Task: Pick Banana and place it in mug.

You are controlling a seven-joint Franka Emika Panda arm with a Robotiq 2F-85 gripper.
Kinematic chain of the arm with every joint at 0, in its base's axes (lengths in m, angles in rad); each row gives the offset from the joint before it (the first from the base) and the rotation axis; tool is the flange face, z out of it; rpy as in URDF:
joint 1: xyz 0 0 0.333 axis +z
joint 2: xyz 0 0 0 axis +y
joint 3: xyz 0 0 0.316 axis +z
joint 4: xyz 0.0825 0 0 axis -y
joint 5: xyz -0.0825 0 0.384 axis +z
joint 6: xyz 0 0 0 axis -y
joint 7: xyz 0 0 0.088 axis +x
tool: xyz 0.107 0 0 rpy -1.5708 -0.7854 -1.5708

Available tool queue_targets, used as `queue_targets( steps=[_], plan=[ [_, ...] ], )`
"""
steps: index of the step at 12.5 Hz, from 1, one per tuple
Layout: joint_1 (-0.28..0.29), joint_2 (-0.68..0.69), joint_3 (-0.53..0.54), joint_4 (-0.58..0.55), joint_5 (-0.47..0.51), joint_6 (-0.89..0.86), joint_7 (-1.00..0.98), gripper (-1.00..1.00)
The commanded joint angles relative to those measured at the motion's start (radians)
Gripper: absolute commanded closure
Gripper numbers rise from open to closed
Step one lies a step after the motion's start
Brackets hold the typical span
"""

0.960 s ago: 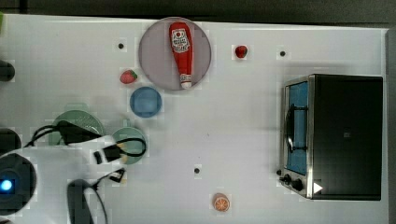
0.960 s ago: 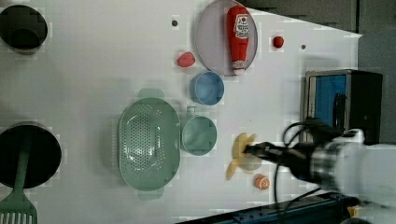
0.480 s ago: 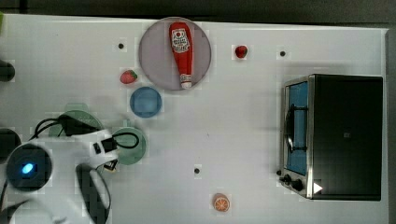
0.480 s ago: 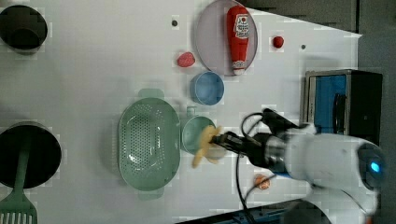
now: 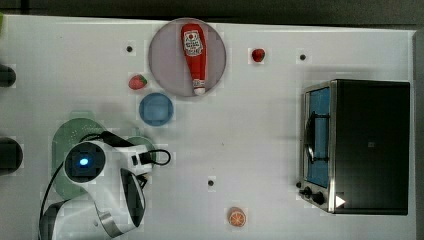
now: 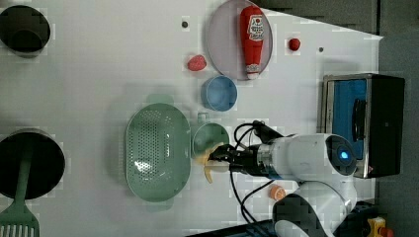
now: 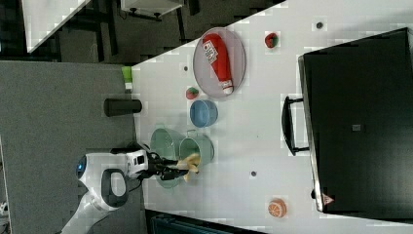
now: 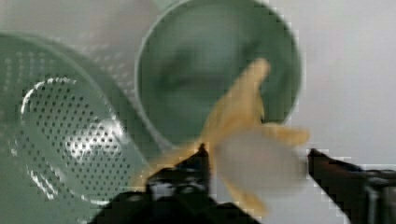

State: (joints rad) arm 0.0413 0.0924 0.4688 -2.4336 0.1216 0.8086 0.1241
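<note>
Colours and patterns, tabletop items

Pale yellow banana [image 6: 209,160]; pale teal-green mug [image 6: 210,138]; green perforated basket [image 6: 157,152], dotted with holes; blue cup [image 6: 219,93]; red ketchup bottle [image 6: 252,34] with white label on grey plate [image 6: 223,29]; orange slice [image 5: 237,217]; white table [image 5: 260,130]; black toaster oven [image 5: 370,145], blue-tinted door.

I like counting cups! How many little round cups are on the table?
2. The blue cup sits below the plate with the ketchup bottle in the left view. The mug sits just below it, right beside the green basket.
</note>
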Motion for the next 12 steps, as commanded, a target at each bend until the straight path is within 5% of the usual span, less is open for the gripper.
queue_targets(
  steps=[1, 5, 12],
  plan=[
    [-0.015, -0.091, -0.005, 0.064, 0.007, 0.002, 0.078, -1.00],
    [-0.018, -0.191, -0.028, 0.111, 0.009, -0.018, 0.078, -1.00],
    [-0.038, -0.323, -0.290, 0.322, -0.010, -0.452, -0.014, -1.00]
  ],
)
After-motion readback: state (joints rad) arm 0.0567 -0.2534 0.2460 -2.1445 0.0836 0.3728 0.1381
